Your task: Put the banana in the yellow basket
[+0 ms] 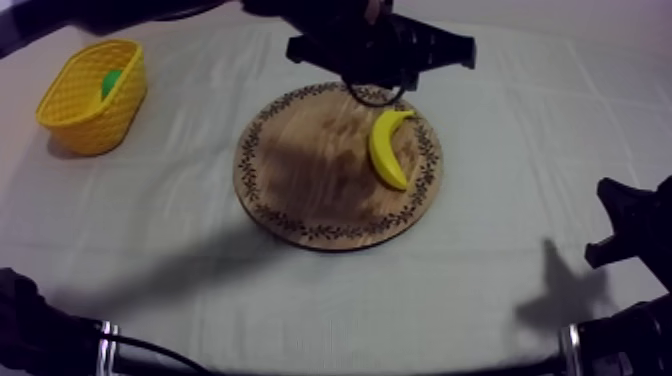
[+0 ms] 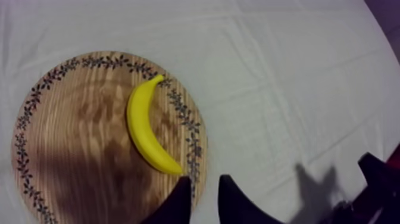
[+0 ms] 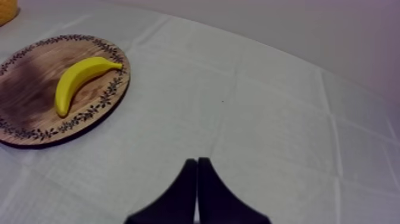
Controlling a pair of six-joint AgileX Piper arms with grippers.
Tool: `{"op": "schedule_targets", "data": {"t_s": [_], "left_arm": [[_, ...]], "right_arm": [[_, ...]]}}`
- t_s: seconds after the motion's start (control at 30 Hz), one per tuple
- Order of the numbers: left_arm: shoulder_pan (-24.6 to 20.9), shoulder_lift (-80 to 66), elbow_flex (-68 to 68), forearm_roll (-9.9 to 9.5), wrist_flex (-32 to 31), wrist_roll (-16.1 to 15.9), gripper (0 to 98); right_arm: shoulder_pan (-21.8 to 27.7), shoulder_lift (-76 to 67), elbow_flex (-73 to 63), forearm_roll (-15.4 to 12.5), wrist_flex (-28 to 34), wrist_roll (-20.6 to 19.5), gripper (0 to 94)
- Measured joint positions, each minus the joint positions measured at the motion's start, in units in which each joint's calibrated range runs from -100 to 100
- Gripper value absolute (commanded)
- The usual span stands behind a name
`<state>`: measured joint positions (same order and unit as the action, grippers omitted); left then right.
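Grey-white cloth [image 1: 470,260] over the table, light creases, no obstacle between board and basket; wooden board [image 1: 300,170] sits mid-table; banana [image 1: 388,148] lies flat on its right half, one tip at the far patterned rim, convex side toward the board's centre; yellow basket [image 1: 92,95] is well apart at the far left with something green [image 1: 112,82] inside, kind unclear. Left gripper [image 2: 205,179] hangs above the board's rim near the banana, not touching it, fingers apart with nothing between them; right gripper [image 3: 197,161] is parked low at the table's right side, fingers pressed together on nothing. My read: this is the approach for the grasp, lift not begun. To do it well: shift the left gripper over the banana's thick middle, not a tip; turn the wrist so the fingers straddle the short axis; descend until the tips are just clear of the wood, then close; a smooth curved toy will likely pivot if caught off-centre; lift straight up past the rim before swinging toward the basket; release over the side free of the green thing; leave the right arm parked.
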<state>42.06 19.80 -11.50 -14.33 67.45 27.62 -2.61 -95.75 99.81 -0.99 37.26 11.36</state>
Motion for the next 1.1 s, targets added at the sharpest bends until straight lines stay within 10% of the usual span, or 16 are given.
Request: {"op": "schedule_targets", "data": {"t_s": [0.5, 1.1], "left_arm": [[-2.48, 9.62, -8.39, 1.5, 5.96, -0.81, 74.2], [-5.04, 20.2, -12.46, 4.15, 8.39, -2.75, 75.5]], "right_arm": [[0.0, 0.0, 0.0, 0.0, 0.0, -0.02, 0.3], [0.0, 0.0, 0.0, 0.0, -0.03, 0.0, 0.3]]}}
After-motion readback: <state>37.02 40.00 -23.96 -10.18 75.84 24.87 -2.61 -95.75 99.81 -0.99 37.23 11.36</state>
